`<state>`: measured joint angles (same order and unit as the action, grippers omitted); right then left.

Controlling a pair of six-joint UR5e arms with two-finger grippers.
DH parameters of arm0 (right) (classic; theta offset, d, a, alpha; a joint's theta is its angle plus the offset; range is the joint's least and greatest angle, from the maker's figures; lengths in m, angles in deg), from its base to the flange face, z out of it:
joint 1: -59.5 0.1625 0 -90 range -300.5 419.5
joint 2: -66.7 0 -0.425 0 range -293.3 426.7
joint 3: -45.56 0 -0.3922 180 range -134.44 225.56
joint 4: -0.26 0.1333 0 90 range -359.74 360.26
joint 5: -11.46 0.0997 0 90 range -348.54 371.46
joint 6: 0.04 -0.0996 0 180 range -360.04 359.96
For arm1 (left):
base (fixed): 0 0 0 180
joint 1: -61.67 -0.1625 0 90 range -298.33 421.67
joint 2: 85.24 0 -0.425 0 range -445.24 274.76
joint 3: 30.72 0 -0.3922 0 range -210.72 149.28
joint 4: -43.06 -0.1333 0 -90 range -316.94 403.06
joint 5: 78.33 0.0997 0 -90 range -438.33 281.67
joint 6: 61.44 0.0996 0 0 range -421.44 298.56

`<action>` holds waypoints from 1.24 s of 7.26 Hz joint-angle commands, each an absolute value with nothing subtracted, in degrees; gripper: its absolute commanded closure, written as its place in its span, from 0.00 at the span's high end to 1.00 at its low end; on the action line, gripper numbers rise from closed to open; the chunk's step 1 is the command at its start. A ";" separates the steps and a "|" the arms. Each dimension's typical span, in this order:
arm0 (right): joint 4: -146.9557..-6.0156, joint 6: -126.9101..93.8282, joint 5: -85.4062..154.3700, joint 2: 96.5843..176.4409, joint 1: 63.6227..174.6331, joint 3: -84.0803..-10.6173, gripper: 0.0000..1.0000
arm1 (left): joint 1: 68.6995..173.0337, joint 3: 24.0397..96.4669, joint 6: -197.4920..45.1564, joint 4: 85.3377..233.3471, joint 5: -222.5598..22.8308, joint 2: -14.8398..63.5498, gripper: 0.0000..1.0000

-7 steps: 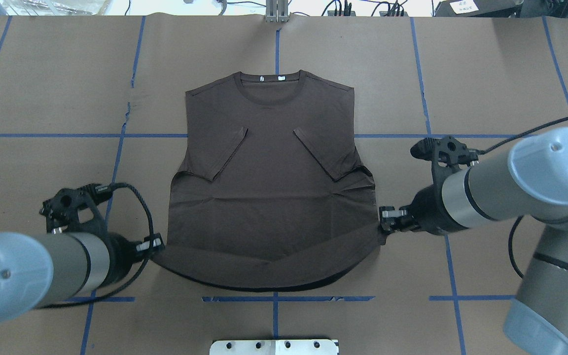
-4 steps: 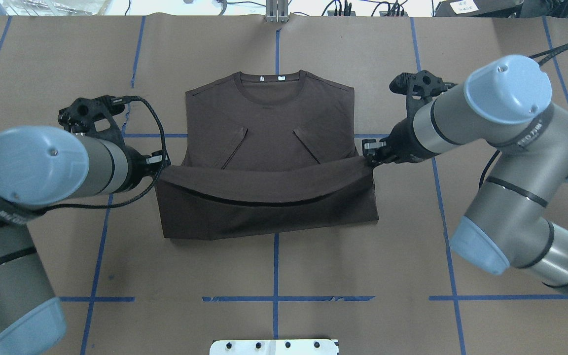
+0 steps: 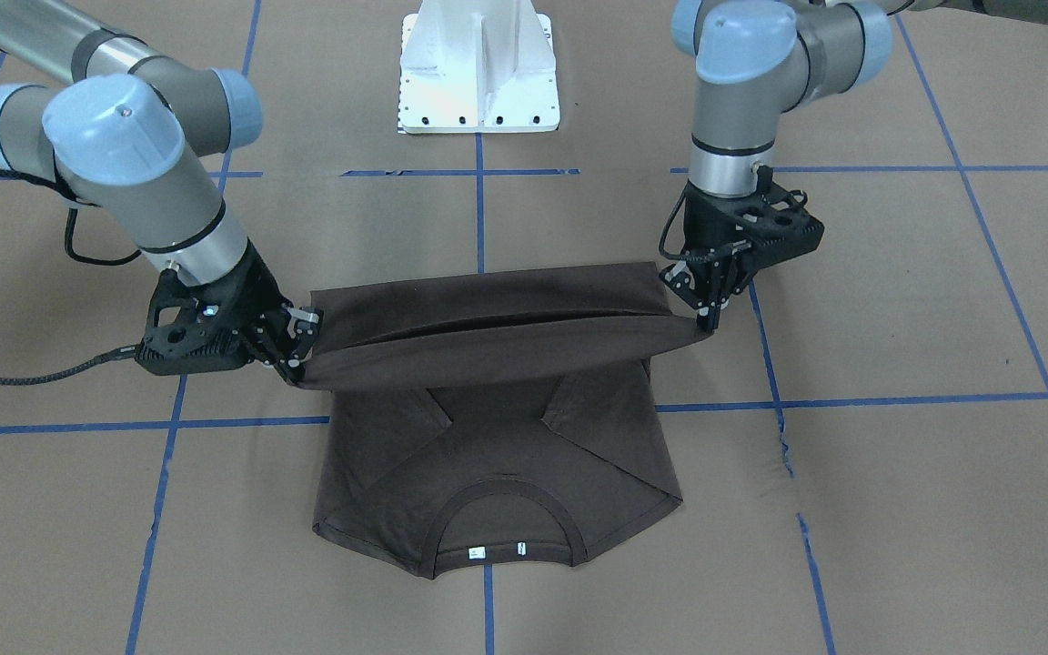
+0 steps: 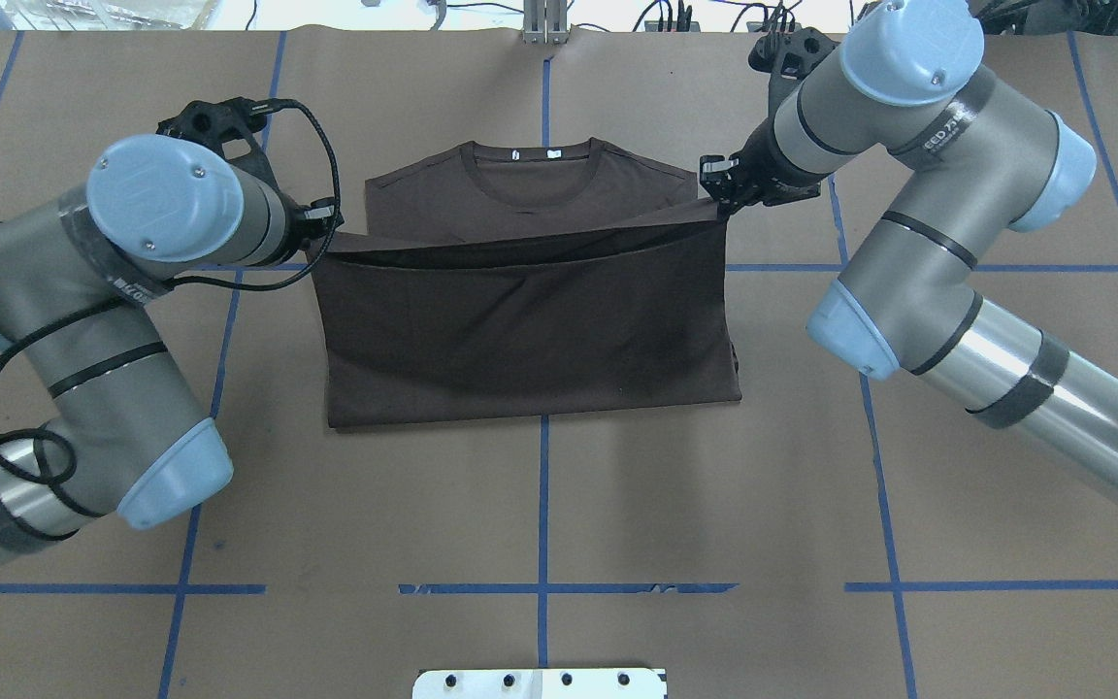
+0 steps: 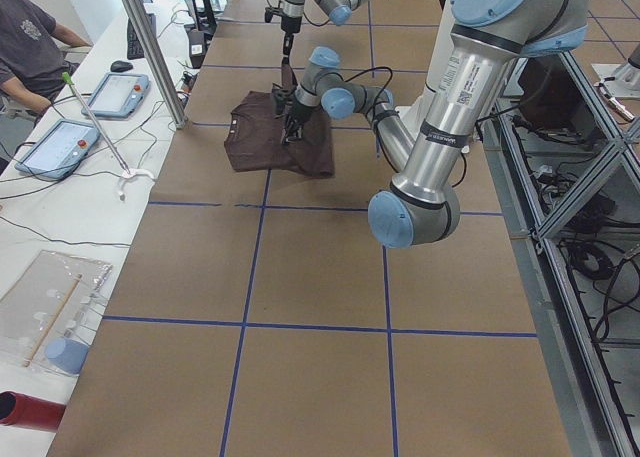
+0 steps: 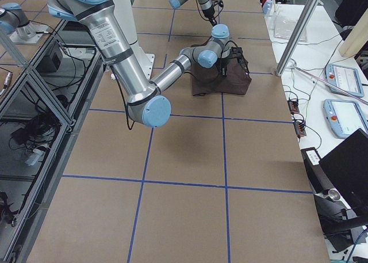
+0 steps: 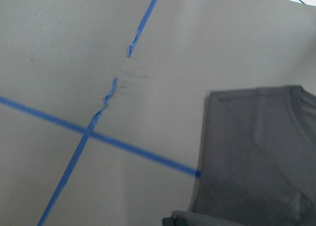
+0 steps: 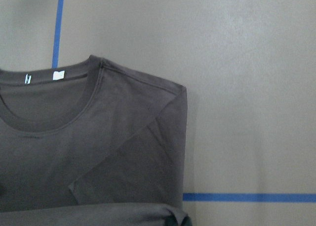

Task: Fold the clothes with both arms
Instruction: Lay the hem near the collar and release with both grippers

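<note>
Handles as soft, light, limp cotton, judging by the sag along the lifted hem [image 3: 497, 318]: no stiffness, nothing fragile, prone to wrinkle and to drag on the brown paper of the bench [image 4: 540, 485] rather than slip. Best taken at the two hem corners, well apart and level, to keep that edge taut and straight.

Held just so. Clamped on the hem corner at the overhead view's left with the left tool [image 4: 324, 225]. Clamped on the corner at its right with the right tool [image 4: 719, 189], seemingly a touch farther along, though possibly only for being higher.

Look for the T-shirt [image 4: 530, 320] mid-bench, collar [image 3: 503, 485] and white neck tags [image 8: 58, 75] at the far side from the robot. Doubled over at the near half, fold line nearest the robot, hem raised above the chest and short of the collar, not yet laid down. Sleeve [image 3: 615, 437] turned inward beneath.

No container involved in this fold. Off the bench, on the side table in the left-end view: a clear flat tray [image 5: 50, 312], with a thin stick and something blue in or on it, too small to tell which.
</note>
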<state>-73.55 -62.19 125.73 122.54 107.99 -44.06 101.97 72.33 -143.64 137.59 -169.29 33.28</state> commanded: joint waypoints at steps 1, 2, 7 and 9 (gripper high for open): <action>-65.42 -62.18 124.93 116.40 109.24 -29.56 0.00 | 106.21 62.05 -140.99 146.30 -169.30 35.78 0.00; -64.44 -62.27 124.84 114.54 109.59 -26.80 0.00 | 107.28 56.79 -140.98 148.94 -169.30 38.22 0.00; -64.51 -62.09 123.70 110.91 113.10 -20.28 0.00 | 107.99 44.70 -141.68 153.10 -169.04 45.45 0.00; -64.43 -62.09 123.09 110.65 113.02 -19.66 0.00 | 107.99 43.56 -141.68 154.24 -168.86 45.45 0.00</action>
<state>-64.49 -62.11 123.56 110.81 112.94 -20.13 107.98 44.59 -141.66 153.50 -168.97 45.36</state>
